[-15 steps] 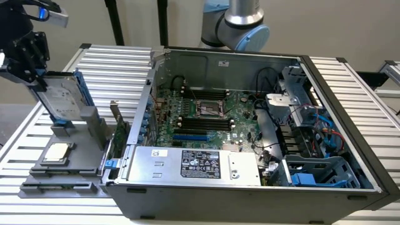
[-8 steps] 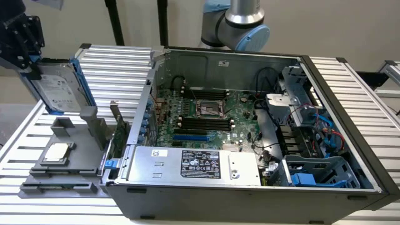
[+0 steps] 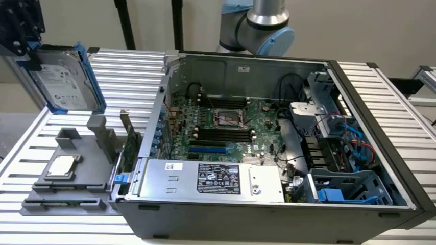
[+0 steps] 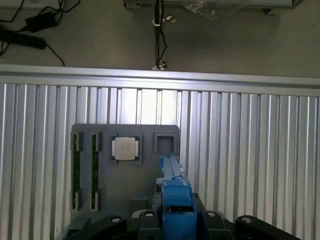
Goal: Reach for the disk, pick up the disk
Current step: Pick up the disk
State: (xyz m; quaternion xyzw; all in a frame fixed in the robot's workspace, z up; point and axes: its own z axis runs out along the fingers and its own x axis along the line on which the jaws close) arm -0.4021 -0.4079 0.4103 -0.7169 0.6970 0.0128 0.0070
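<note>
In the exterior view the black fingers (image 3: 27,48) are closed on the disk (image 3: 65,79), a rectangular silver-grey metal hard drive with a white printed label and bright blue plastic rails. They hold it upright in the air above the grey plastic tray (image 3: 41,204), clear of the ribbed aluminium desk (image 3: 122,71). This view shows the label face. It also shows the open dark grey computer case (image 3: 272,217) just beside the tray, on the exterior view's right.

The wrist view looks down past the fingers (image 4: 145,225). The disk (image 4: 175,197) appears edge-on as a blue rail clamped between them, over the tray (image 4: 85,135). A small square silver chip (image 4: 125,148) sits in a tray pocket. Black cables (image 4: 30,25) lie on the floor beyond the desk (image 4: 250,150).
</note>
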